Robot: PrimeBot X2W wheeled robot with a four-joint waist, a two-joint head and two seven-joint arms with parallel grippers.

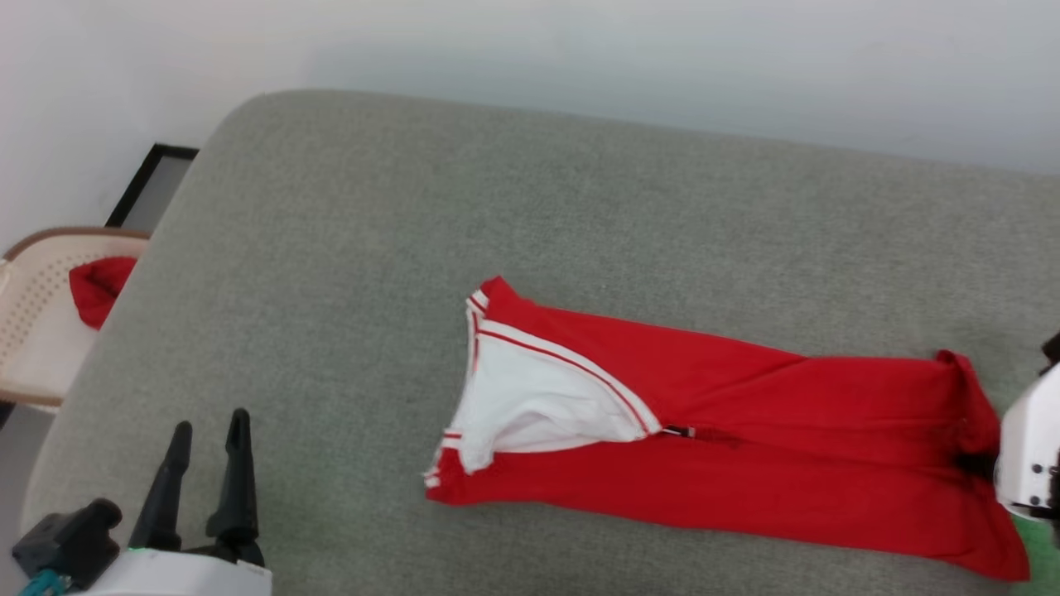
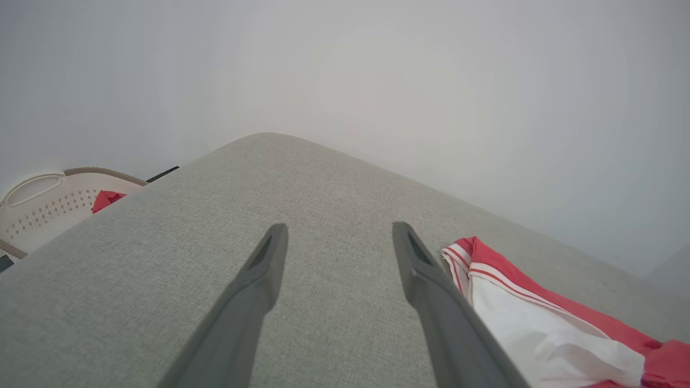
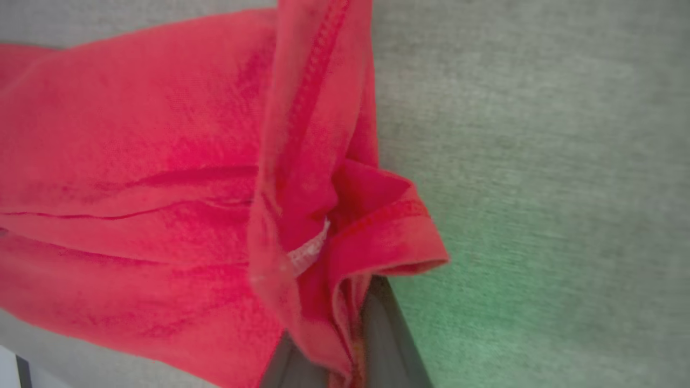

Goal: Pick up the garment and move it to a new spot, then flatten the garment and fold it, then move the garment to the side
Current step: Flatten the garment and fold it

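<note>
Pinches the red hem of the garment (image 3: 161, 134) with the right gripper (image 3: 339, 328): both dark fingers (image 3: 385, 334) pressed together on a bunched fold of cloth, at the right end of the shirt. Holds the left gripper (image 1: 210, 420) low at the near left, above the bare grey cushion (image 1: 373, 232), with fingers spread wide and touching nothing, well apart from the red body. Finds the garment stretched long across the near right part of the cushion, lying flat with some creases. Notes the white sleeve with striped trim folded on top at its left end, the end closer to the left gripper. Finds beside the left edge of the cushion a pale perforated basket (image 1: 33, 331) with a small red cloth (image 1: 98, 285) inside. Faces a plain pale wall (image 1: 580, 50) behind.
</note>
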